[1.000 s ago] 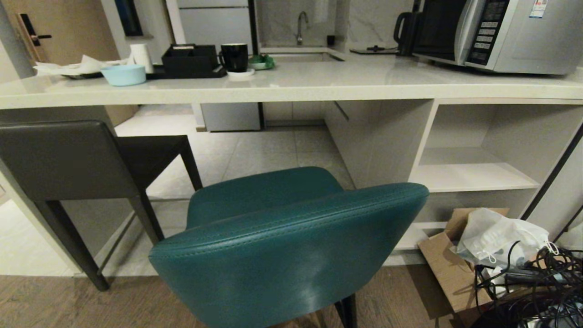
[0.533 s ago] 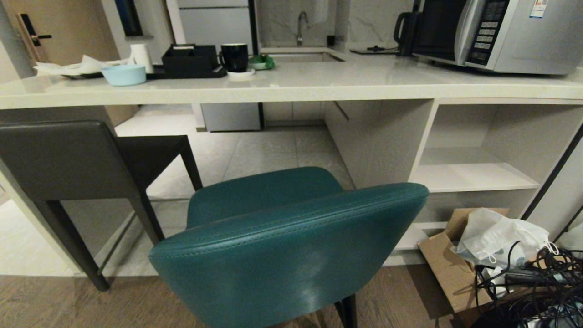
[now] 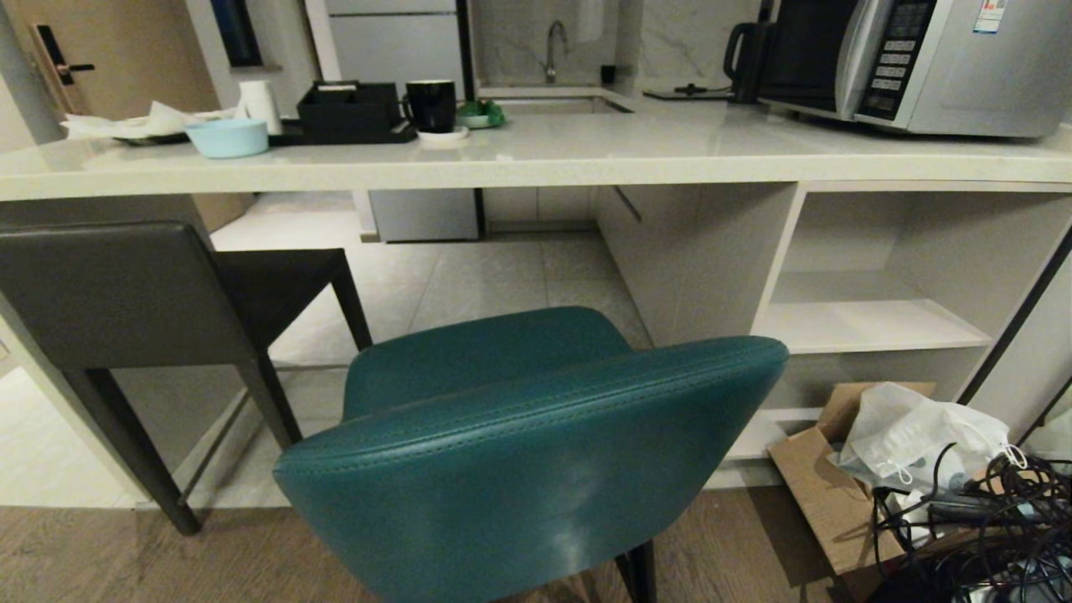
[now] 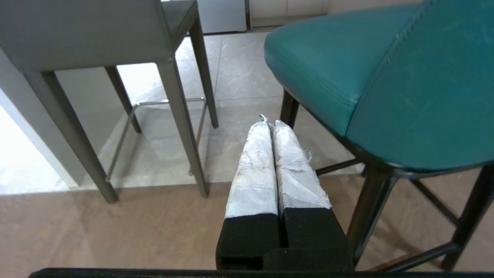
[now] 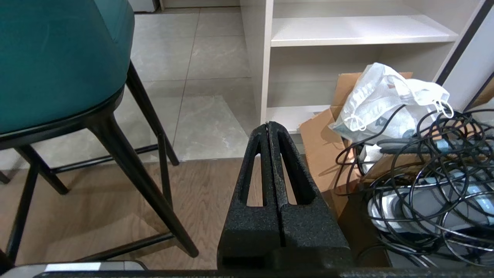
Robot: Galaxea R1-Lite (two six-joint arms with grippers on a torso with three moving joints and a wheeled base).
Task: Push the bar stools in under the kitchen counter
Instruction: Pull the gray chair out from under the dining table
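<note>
The teal bar stool (image 3: 536,435) stands right in front of me, its curved back toward me, out from the pale kitchen counter (image 3: 536,155). The dark grey bar stool (image 3: 126,293) stands at the left with its seat partly beneath the counter edge. Neither arm shows in the head view. My left gripper (image 4: 270,124) hangs low between the grey stool (image 4: 88,34) and the teal stool (image 4: 386,77), shut and empty, touching neither. My right gripper (image 5: 268,124) is shut and empty, to the right of the teal stool (image 5: 58,58) and apart from its black legs.
A microwave (image 3: 921,59), black mug (image 3: 431,105), blue bowl (image 3: 228,136) and black tray (image 3: 352,109) sit on the counter. Open white shelves (image 3: 871,322) stand under its right part. A cardboard box (image 3: 825,494), plastic bag (image 5: 386,100) and tangled black cables (image 5: 432,181) crowd the floor at right.
</note>
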